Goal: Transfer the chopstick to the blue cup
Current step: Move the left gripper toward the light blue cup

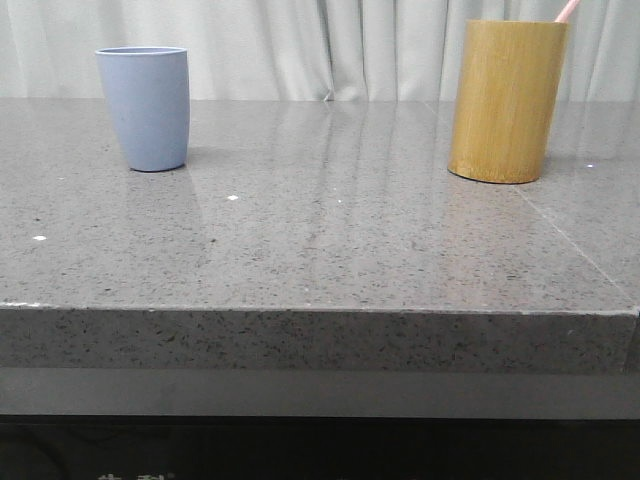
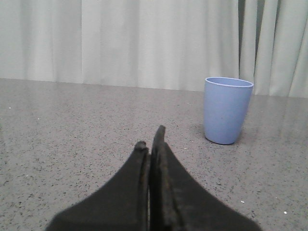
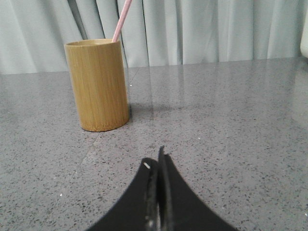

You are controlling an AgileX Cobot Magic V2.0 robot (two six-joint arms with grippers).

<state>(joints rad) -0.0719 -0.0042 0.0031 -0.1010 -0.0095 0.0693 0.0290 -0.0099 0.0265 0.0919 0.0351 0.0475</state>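
Two vessels stood on the grey speckled counter, well apart from each other, with bare polished stone between them and nothing lying in that stretch. A pale pleated curtain hung behind the counter's far edge. On the right side in the front view was a yellow-brown bamboo cylinder, upright, taller than its neighbour, with a faint vertical grain. On the left side was the blue cup, upright, matte pale blue-grey, without a handle and narrowing a little toward its base.

The chopstick was in the bamboo cylinder, leaning against its rim and rising out of the mouth at a slant (in the front view just its tip showed at the top of the frame). What stuck out was thin, straight and pale pink; the part inside the cylinder was hidden.

The left end effector was low over the counter, facing the blue cup and apart from it. Its two dark fingers were pressed together with no gap between them, and they held nothing. The right end effector was likewise low over the counter, facing the bamboo cylinder from some way off, its fingers closed against each other and empty. Neither end effector touched a vessel or the chopstick.
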